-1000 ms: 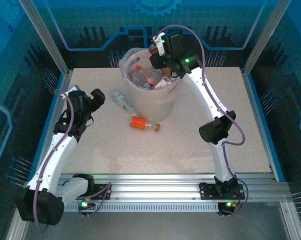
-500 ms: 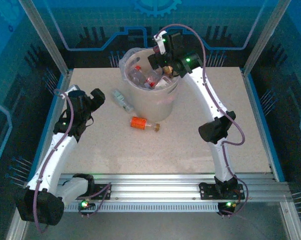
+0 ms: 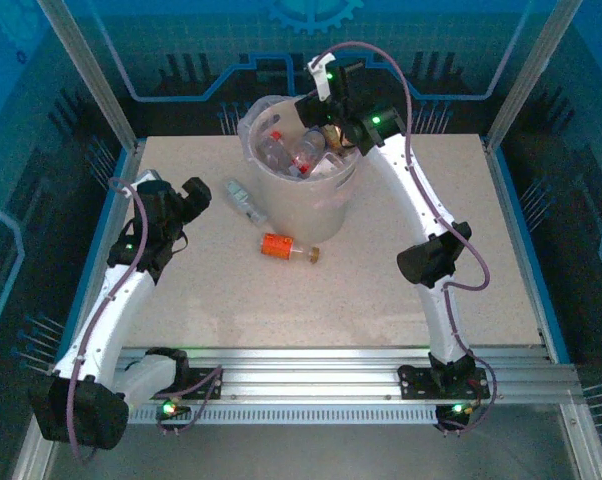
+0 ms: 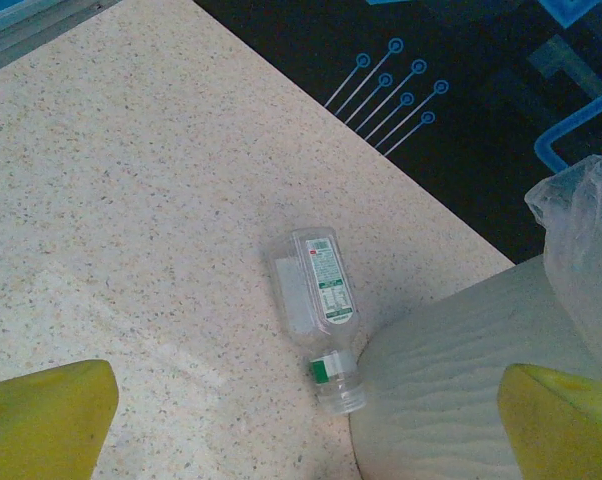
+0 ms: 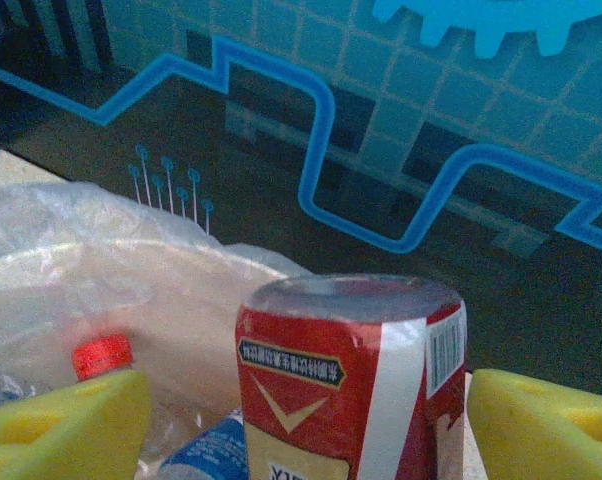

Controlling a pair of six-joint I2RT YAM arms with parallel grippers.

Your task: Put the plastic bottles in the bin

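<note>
Right gripper [image 3: 319,115] hangs over the far rim of the single round beige bin [image 3: 316,205]. Its jaws stand well apart around a red-labelled bottle [image 5: 349,385], with a gap beside the left yellow finger [image 5: 61,420]. Inside the crinkled clear liner [image 5: 111,250] lie a red-capped bottle [image 5: 103,356] and a blue-labelled bottle [image 5: 206,455]. Left gripper [image 3: 194,193] hovers spread wide and empty over the speckled table [image 4: 131,200]. Two bottles lie there: a clear green-labelled bottle [image 4: 319,300] touching the bin's base, and an orange-labelled bottle [image 3: 281,246] near the bin's front.
</note>
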